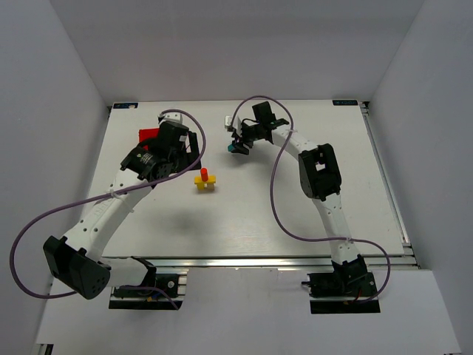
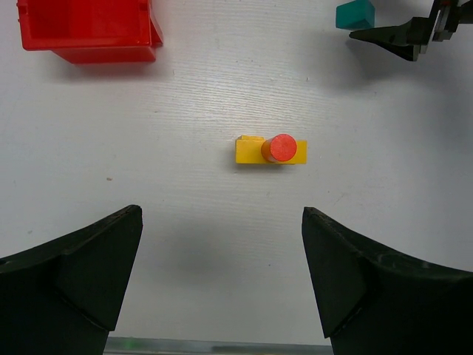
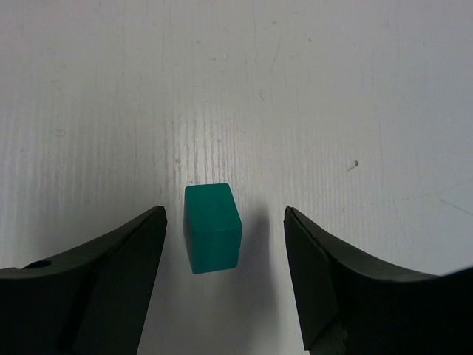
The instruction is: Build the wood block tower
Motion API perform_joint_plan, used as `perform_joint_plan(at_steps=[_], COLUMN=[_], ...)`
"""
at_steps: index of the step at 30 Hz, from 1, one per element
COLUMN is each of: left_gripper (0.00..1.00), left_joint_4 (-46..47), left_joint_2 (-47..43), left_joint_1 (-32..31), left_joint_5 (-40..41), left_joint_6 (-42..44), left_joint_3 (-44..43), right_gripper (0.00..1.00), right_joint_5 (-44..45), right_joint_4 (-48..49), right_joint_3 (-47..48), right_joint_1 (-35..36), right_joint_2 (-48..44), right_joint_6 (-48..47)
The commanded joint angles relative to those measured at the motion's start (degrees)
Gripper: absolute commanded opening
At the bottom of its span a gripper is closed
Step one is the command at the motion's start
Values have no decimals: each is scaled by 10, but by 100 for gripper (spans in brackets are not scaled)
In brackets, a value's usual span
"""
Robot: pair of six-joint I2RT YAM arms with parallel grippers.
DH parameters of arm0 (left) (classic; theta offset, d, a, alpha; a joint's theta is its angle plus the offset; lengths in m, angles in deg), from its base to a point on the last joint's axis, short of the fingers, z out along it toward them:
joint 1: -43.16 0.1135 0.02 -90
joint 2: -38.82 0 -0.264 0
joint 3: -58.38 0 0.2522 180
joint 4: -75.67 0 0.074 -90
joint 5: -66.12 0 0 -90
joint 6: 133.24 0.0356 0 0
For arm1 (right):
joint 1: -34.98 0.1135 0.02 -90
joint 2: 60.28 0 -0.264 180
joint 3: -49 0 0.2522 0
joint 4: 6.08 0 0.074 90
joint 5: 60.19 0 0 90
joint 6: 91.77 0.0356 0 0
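Note:
The wood block tower [image 1: 205,180] is a yellow block with a red cylinder standing on it, at the table's middle left; it also shows in the left wrist view [image 2: 271,150]. A teal block [image 3: 213,233] lies on the table between the open jaws of my right gripper [image 3: 223,214], closer to the left finger and touching neither. The same block [image 1: 237,149] shows in the top view under the right gripper [image 1: 239,143]. My left gripper [image 2: 222,213] is open and empty, hovering short of the tower; in the top view the left gripper [image 1: 191,150] is up-left of the tower.
A red plastic bin [image 1: 151,134] sits behind the left arm, seen at the top left of the left wrist view [image 2: 89,33]. A small white part sits on the right gripper. Purple cables loop over both arms.

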Motion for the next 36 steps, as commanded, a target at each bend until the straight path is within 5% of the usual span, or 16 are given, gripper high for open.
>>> perform_joint_plan(at_steps=[1,23,36], left_gripper=[98,98,98], left_joint_4=[8,8,6], left_joint_2=[-21,-17,-27], left_joint_1=[2,1,1], left_joint_5=[7,0,-4], left_joint_6=[6,4,1], left_joint_3=[6,6,3], right_gripper=[70,49,17], right_joint_5=[-22,-7,7], right_joint_4=[-11,-41,1], right_joint_3=[23,24,12], right_joint_1=[4,8,9], right_joint_2=[5,3,-37], right_joint_6=[-6,-8,98])
